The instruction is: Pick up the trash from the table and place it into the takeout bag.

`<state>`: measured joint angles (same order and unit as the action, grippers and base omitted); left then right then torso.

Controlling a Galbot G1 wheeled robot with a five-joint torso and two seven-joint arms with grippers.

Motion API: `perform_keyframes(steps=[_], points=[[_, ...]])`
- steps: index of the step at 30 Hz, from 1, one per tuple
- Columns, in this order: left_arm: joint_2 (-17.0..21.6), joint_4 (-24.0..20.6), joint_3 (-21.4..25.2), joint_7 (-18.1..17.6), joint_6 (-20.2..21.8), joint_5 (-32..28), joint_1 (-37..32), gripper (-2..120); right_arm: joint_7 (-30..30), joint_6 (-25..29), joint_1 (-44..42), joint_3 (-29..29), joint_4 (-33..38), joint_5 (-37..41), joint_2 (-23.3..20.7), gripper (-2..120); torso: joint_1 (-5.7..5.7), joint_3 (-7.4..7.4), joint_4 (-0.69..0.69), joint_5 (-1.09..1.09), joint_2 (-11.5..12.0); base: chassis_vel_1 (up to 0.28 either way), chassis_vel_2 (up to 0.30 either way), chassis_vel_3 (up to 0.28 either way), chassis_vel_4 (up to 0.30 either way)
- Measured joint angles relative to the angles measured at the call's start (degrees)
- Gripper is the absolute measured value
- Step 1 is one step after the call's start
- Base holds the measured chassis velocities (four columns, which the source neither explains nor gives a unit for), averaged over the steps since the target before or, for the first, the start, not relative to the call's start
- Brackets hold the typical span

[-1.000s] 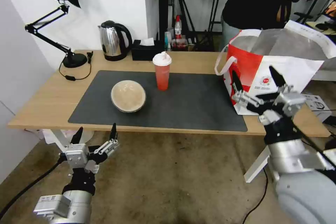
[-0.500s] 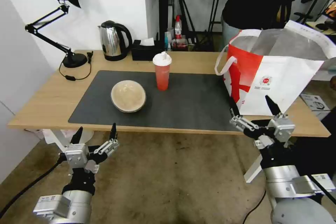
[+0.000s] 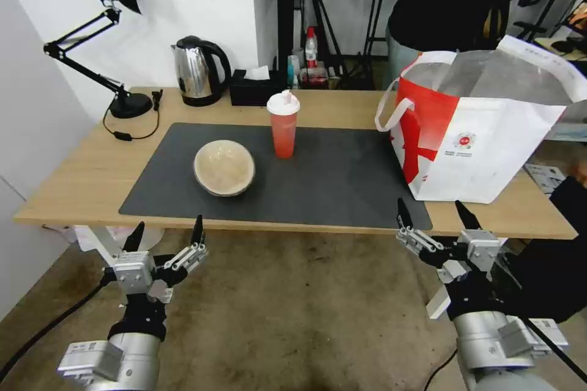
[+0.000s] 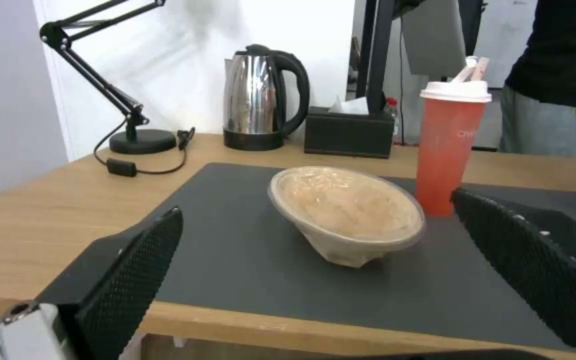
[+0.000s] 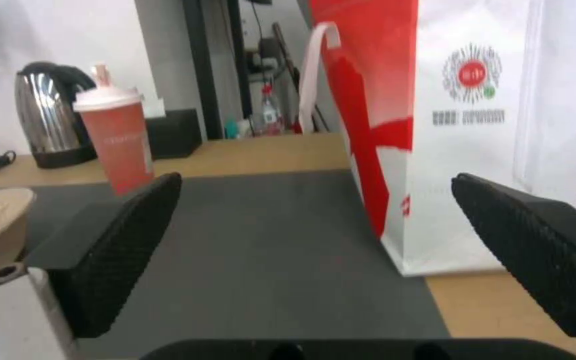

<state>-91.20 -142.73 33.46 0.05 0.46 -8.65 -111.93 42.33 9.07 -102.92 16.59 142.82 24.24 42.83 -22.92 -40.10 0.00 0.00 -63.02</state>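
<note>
Table (image 3: pixel 92 165) holding beige bowl (image 3: pixel 224 167), left gripper (image 3: pixel 165 231) below edge

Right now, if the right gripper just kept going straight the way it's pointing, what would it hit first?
Probably the takeout bag. The right gripper is open, in front of the table edge. In its wrist view the bag's near corner stands between the fingertips, with bare mat before it. Depth is unclear, so it might skim past.

red-orange cup (image 3: pixel 284 128), beige bowl (image 3: pixel 224 167), red/wht bag (image 3: pixel 483 134)

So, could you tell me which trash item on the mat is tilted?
The beige bowl is tilted on the mat; the red cup stands upright.
</note>
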Motion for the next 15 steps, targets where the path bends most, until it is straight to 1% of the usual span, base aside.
perform_keyframes(steps=[7,15], points=[[0.0,0.0,0.0,0.0,0.0,0.0,0.0,100,0.3,-0.3,-1.9,-0.6,0.4,0.1,0.3,100,0.00,0.00,0.00,0.00,0.0,0.000,0.000,0.000,0.000],[0.0,-0.3,0.0,0.0,0.0,0.0,-0.1,100,1.6,-1.9,-3.7,-1.2,0.4,2.1,0.5,100,0.00,0.00,0.00,0.00,0.0,0.000,0.000,0.000,0.000]])
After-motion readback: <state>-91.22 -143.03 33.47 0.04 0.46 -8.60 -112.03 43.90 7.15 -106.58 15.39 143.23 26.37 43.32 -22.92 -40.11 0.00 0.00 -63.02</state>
